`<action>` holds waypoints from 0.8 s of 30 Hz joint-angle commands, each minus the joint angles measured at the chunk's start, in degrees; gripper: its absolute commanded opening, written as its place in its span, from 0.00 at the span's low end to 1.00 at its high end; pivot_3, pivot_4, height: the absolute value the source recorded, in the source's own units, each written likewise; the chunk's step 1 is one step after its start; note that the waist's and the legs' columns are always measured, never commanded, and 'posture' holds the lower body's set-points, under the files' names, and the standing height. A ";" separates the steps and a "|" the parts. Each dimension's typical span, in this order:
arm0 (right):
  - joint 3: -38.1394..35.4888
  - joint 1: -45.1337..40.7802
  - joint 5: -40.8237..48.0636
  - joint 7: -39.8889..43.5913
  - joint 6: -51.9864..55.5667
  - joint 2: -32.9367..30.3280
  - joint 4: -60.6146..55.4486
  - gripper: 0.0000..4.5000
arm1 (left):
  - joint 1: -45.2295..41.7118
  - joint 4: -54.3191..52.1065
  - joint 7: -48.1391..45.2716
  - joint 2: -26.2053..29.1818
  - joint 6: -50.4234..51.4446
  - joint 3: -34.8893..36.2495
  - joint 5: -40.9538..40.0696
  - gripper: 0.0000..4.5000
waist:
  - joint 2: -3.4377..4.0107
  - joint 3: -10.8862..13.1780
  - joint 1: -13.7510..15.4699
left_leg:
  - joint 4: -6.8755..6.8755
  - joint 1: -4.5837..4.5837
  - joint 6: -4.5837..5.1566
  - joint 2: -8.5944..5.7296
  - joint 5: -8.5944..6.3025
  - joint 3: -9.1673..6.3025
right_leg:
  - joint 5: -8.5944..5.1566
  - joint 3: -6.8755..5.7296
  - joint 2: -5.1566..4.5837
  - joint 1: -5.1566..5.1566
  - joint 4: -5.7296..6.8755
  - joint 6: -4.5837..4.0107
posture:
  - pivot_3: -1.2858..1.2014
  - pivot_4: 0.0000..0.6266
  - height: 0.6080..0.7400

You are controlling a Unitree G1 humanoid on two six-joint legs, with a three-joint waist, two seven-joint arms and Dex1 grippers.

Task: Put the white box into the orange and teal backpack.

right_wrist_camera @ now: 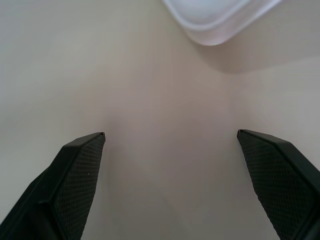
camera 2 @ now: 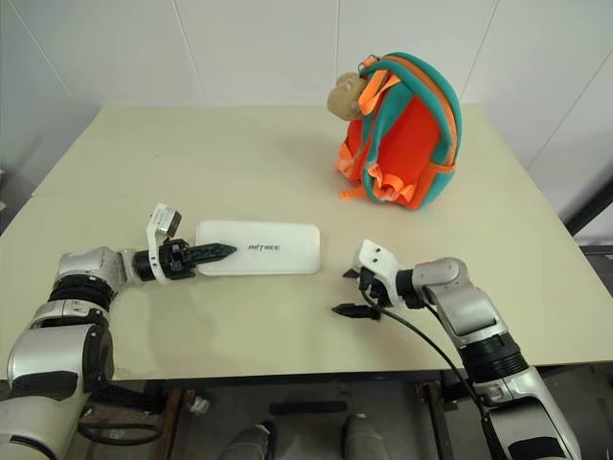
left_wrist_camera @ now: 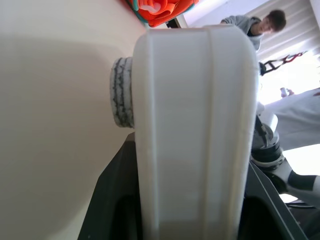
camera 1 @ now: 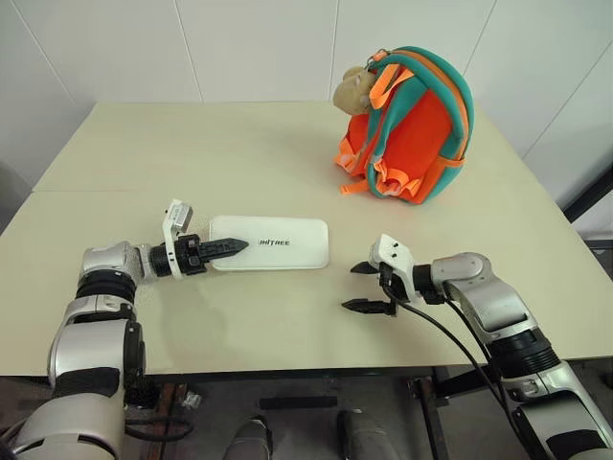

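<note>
**Desk:** What is shown on the table (camera 1: 115, 201)?

**Caption writer:** The white box (camera 1: 278, 243) is seen lying flat near the middle of the table, its near end pinched by the left gripper (camera 1: 233, 248), whose black fingers are pressed onto it. The right gripper (camera 1: 367, 287) is held spread wide just beyond the box's other end, nothing in it. The orange and teal backpack (camera 1: 412, 129) is stood upright well apart, at the far right.

**Desk:** How should the lift be handled?

**Caption writer:** The box is probably best kept level and its free end steadied, since a long case gripped at one end may droop.

**Desk:** Any lettering?

**Caption writer:** "UNITREE" can be read on the lid.
</note>
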 commanded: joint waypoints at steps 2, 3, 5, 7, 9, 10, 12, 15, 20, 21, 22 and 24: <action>-7.75 -5.75 0.85 -9.08 -2.97 1.55 2.83 1.00 | 6.51 -17.37 5.20 0.92 -0.66 5.97 -6.18 0.30 | 0.00 0.00 -0.09 | -0.01 0.01 0.00 0.01 0.00 0.01 | 0.00 0.02 0.00 -0.02 0.00 -0.01 | 0.52 0.24 1.00; -9.74 -8.36 0.61 -12.82 -4.44 2.66 5.26 1.00 | 9.24 -22.19 6.52 0.98 0.82 7.20 -7.78 0.30 | 0.00 0.00 -0.16 | -0.01 0.00 -0.01 0.00 0.01 0.02 | 0.00 0.04 -0.02 -0.04 0.03 -0.01 | 0.52 0.24 1.00; -12.42 -13.43 0.06 -19.18 -7.30 4.77 10.33 1.00 | 14.03 -29.61 8.85 1.05 2.98 8.67 -10.18 0.30 | 0.00 0.00 -0.03 | -0.03 0.05 -0.03 0.02 0.02 0.06 | 0.02 0.08 -0.02 -0.04 0.03 -0.05 | 0.52 0.24 1.00; -14.04 -18.47 -0.54 -24.40 -10.03 6.75 16.11 1.00 | 17.54 -34.39 11.16 1.04 4.57 9.57 -11.96 0.30 | 0.01 0.00 -0.16 | -0.05 0.11 -0.04 0.07 0.02 0.07 | 0.03 0.07 0.01 -0.03 0.04 -0.09 | 0.52 0.24 1.00; -14.78 -22.55 -1.37 -28.25 -12.85 8.11 22.07 1.00 | 19.35 -36.80 12.89 1.05 5.11 9.89 -13.18 0.30 | 0.01 0.00 -0.07 | -0.10 0.13 -0.06 0.04 0.05 0.06 | 0.03 0.07 -0.01 -0.02 0.05 -0.12 | 0.52 0.24 1.00; -15.10 -25.73 -2.12 -31.12 -14.88 9.06 27.02 1.00 | 20.36 -38.25 14.00 0.82 5.36 10.32 -13.96 0.30 | 0.01 0.00 0.00 | -0.10 0.13 -0.06 0.05 0.05 0.05 | 0.02 0.06 0.00 -0.03 0.05 -0.13 | 0.52 0.24 1.00; -15.41 -30.83 -3.26 -35.48 -18.44 10.50 35.48 1.00 | 21.77 -40.39 15.68 0.46 5.63 10.78 -15.22 0.30 | 0.00 0.00 -0.03 | -0.09 0.12 -0.06 0.02 0.05 0.05 | 0.02 0.06 -0.02 -0.01 0.02 -0.14 | 0.52 0.24 1.00; -14.86 -37.72 -4.98 -40.22 -23.32 12.40 48.14 1.00 | 23.43 -43.50 17.66 -0.01 6.33 11.11 -17.27 0.30 | 0.01 0.00 -0.05 | -0.12 0.08 -0.06 0.00 0.05 0.05 | 0.03 0.06 -0.04 -0.02 -0.06 -0.15 | 0.52 0.24 1.00; -14.22 -45.87 -7.46 -45.96 -28.29 15.22 63.24 1.00 | 25.77 -47.30 20.18 -0.24 6.74 11.75 -20.38 0.30 | 0.01 0.00 -0.39 | -0.41 0.07 -0.06 0.02 0.05 0.09 | 0.03 0.08 -0.03 -0.07 -0.29 -0.16 | 0.52 0.24 1.00; -13.91 -46.66 -8.17 -47.00 -28.98 15.40 64.83 1.00 | 26.11 -47.70 20.66 -0.23 6.67 11.88 -20.93 0.30 | 0.01 0.00 -0.49 | -0.46 0.07 -0.07 0.04 0.05 0.09 | 0.03 0.08 -0.03 -0.08 -0.34 -0.16 | 0.52 0.24 1.00; -13.73 -47.20 -8.73 -47.70 -29.65 15.50 66.00 1.00 | 26.27 -47.83 21.07 -0.20 6.52 11.87 -21.33 0.30 | 0.01 0.00 -0.47 | -0.50 0.06 -0.07 0.04 0.05 0.11 | 0.02 0.08 -0.02 -0.08 -0.37 -0.17 | 0.52 0.24 1.00; -14.78 -48.28 -8.03 -47.39 -29.58 16.02 67.56 1.00 | 27.13 -48.88 21.80 -0.02 6.59 12.03 -22.38 0.30 | 0.01 0.00 -0.51 | -0.54 0.06 -0.07 0.04 0.05 0.11 | 0.01 0.07 -0.02 -0.09 -0.42 -0.18 | 0.52 0.24 1.00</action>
